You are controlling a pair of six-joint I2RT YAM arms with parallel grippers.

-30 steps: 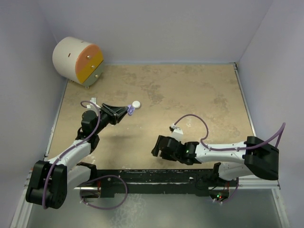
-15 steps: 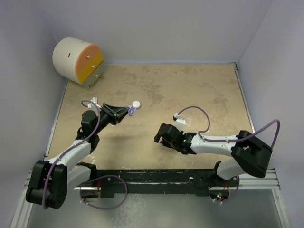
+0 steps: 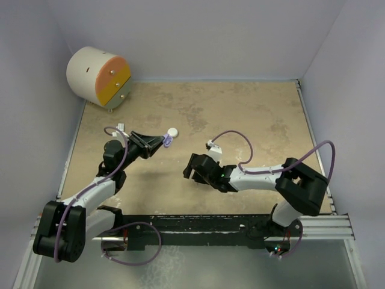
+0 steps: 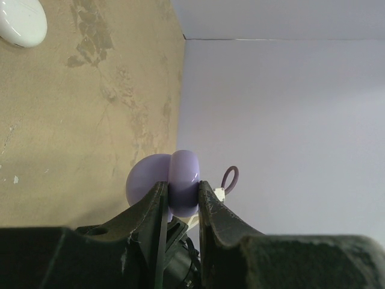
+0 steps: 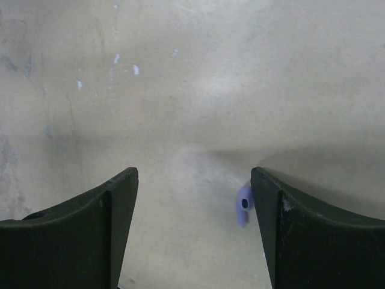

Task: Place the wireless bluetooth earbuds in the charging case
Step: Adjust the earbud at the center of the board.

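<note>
**A:** Top view first. There's a tan mottled tabletop (image 3: 252,114) boxed in by pale walls (image 3: 210,36), with a drum-shaped drawer unit (image 3: 99,77) lying on its side in the far left corner. Where are the grippers?

**B:** The left gripper (image 3: 162,142) is over the left half of the tabletop, about midway between the near and far edges, with a lilac case (image 3: 168,141) at its tips. A white case (image 3: 172,132) lies on the surface just past it, toward the far edge. The right gripper (image 3: 191,173) is low over the middle of the tabletop, a bit nearer the near edge. I can't spot any earbud from up here.

**A:** And the left wrist cam?

**B:** It's clamped tight on the lilac case. Both fingers (image 4: 210,211) press its sides, and the case shows as two rounded lobes above the tips. The white case sits in the top left corner of that view, on the surface and clearly apart from the held one. The rest is mostly wall.

**A:** Right wrist?

**B:** The jaws are spread wide and holding nothing. One lilac earbud (image 5: 243,205) lies on the tabletop between them, right beside the finger on the right side of the view. I can't tell if it's actually touching that finger.
</note>
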